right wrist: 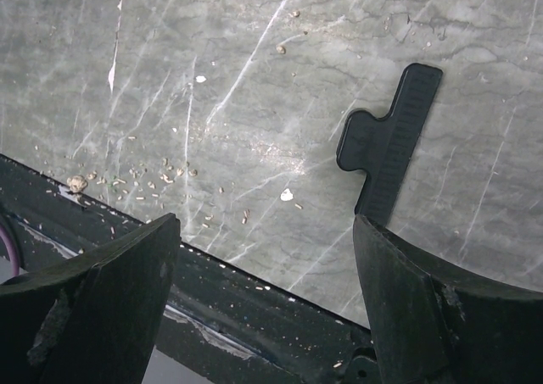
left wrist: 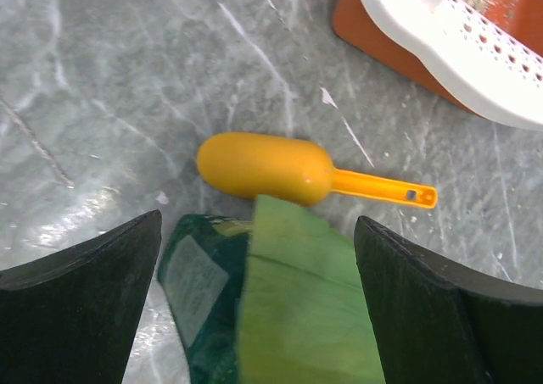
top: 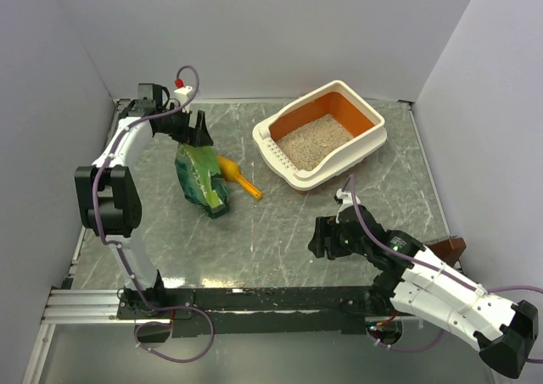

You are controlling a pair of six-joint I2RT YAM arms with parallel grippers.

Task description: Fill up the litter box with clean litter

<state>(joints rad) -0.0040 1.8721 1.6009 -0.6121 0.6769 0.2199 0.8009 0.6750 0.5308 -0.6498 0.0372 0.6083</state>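
Observation:
The litter box (top: 366, 143), cream outside and orange inside, stands at the back right of the table. The clean litter (top: 312, 141) covers part of its floor. Its slotted rim shows in the left wrist view (left wrist: 475, 41). A green crinkled bag (top: 201, 178) lies at left centre with a yellow-orange scoop (top: 238, 177) beside it. My left gripper (top: 193, 130) is open above the bag's top end; in the left wrist view the bag (left wrist: 297, 308) lies between the spread fingers of the left gripper (left wrist: 257, 231), untouched, with the scoop (left wrist: 265, 166) beyond. My right gripper (top: 327, 236) is open and empty near the front.
A black clip (right wrist: 386, 142) lies on the marble table under my right gripper (right wrist: 265, 227), and several spilled granules (right wrist: 144, 180) lie near the black front rail (right wrist: 254, 312). A brown object (top: 450, 250) sits at the right edge. White walls enclose the table.

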